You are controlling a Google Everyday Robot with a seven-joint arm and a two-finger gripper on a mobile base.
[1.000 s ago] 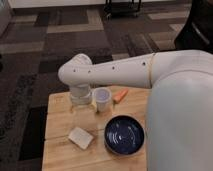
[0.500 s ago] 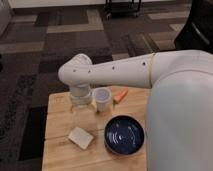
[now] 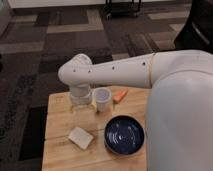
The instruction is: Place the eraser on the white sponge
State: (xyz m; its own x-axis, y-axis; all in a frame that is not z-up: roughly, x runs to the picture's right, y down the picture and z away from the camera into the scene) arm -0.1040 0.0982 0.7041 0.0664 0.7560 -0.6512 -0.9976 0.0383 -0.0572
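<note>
Jaws hang at 11 o'clock on the surface, at the tip of the gripper [image 3: 81,104], pointing straight down. They are partly open; whether they are gripping something I cannot tell from here.

Biggest in sight is the white arm [image 3: 120,72], reaching in from 3 o'clock and hiding the right edge of the wooden surface [image 3: 57,125]. Next is the dark blue bowl [image 3: 124,135] at 4 o'clock, then the white cup [image 3: 102,99] at 12, just beside the wrist. The white sponge [image 3: 81,137] lies flat and a little askew at 7 o'clock, near the bowl but apart from it. An orange carrot-like piece [image 3: 120,95] sits at 1 o'clock, just beside the cup. The eraser I cannot see at all; my guess is that the wrist hides it.

From the wrist the sponge lies at 6 o'clock, so a clean carry runs straight that way, away from the cup. I would want the block brought over the pad's middle and lowered until it touches before letting go. The pad is soft-edged, so a block set near its rim could tip off.
</note>
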